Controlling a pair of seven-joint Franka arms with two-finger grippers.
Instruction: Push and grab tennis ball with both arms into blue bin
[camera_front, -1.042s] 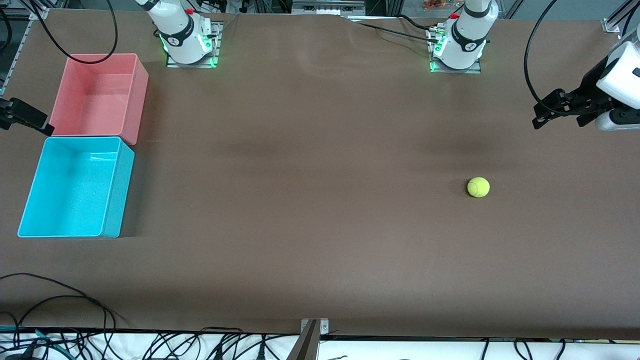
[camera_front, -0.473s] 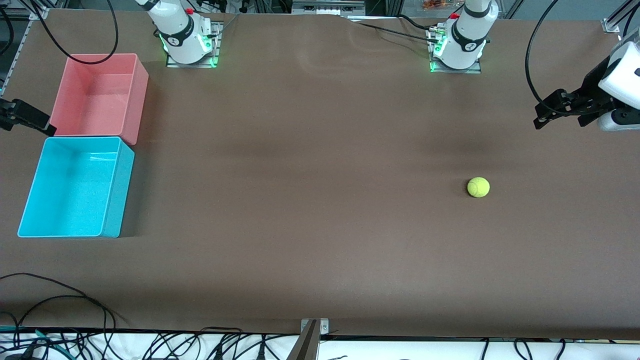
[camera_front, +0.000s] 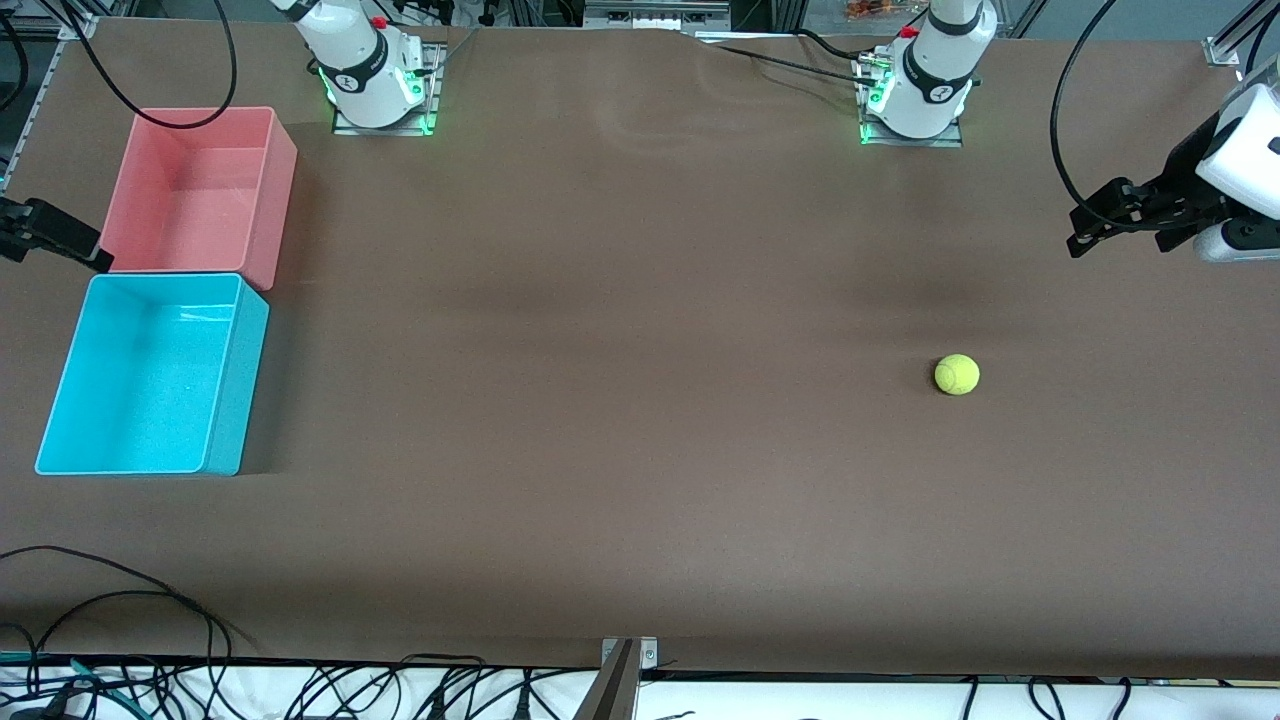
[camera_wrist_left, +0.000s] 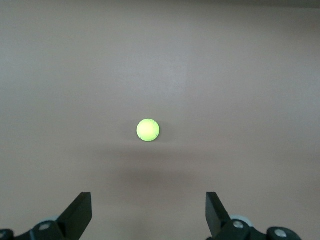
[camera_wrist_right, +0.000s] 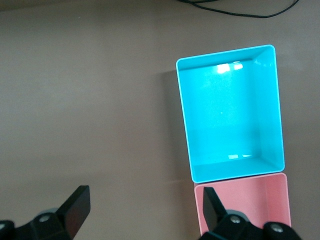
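Along the bench's (camera_front: 620, 420) nearest edge, loose black cables (camera_front: 110, 620) curl at the right arm's end. Farther in, at that same end, sits the blue bin (camera_front: 228, 385), a cyan rectangular tub with nothing in it but a speckled floor. One tennis ball (camera_front: 957, 374) lies alone on the bare brown surface toward the left arm's end, well apart from both tubs and touched by nothing. Touching the blue bin's farther wall is a pink bin (camera_front: 272, 190) of the same size, also holding nothing; that makes two tubs and one ball in all.

The right claw (camera_front: 50, 235) hangs over the bench edge just beside the seam where the two tubs meet; in its wrist view the two fingers (camera_wrist_right: 75, 202) stand spread wide with nothing between them. The left claw (camera_front: 1085, 225) hovers over the bench's other end, jaws likewise fully apart and empty, with the ball centred ahead of its fingers (camera_wrist_left: 80, 210) in the wrist view. Two white arm bases (camera_front: 375, 75) stand along the farthest edge.
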